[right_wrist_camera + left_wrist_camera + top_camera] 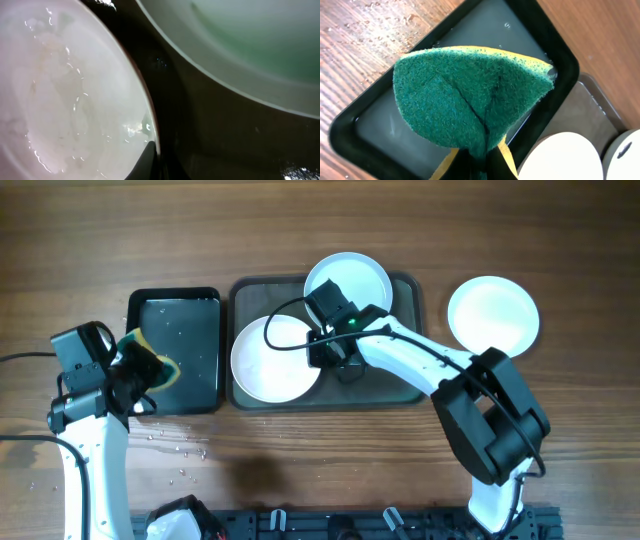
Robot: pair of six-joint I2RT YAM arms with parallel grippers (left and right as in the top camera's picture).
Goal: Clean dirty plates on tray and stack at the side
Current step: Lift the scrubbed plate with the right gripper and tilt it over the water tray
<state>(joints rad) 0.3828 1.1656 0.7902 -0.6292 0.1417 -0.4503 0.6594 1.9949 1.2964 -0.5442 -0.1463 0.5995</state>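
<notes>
Since the right gripper [327,357] sits shut at the right-hand rim of the white plate [268,360], and its wrist view shows a dark fingertip [150,159] lying across that rim, it appears to have the plate pinched. The step in hand looks like lifting this plate off the tray [400,375] and carrying it left toward the sponge; the side plate [493,312] rests alone on the table [300,230] just right of the tray. The white plate lies on the tray's left half, glistening wet, with faint brownish smudges, so I judge it still needs washing. The pale aqua plate [365,278] lies at the tray's upper middle, near the white one with a strip of dark tray between them, and the left wrist view shows a small dark mark on it. A pinch on a thin, wet rim can slip, so the lift wants to be slow and nearly level, high enough to clear the tray's low rim, and angled away from the aqua plate. The plate should be washed and then centred over the side plate before the jaws open. The left gripper [135,377] is clamped on a folded green-and-yellow sponge [470,100] over the water-filled black tray [190,330], at the end of the carrying path, a good place to wait.
</notes>
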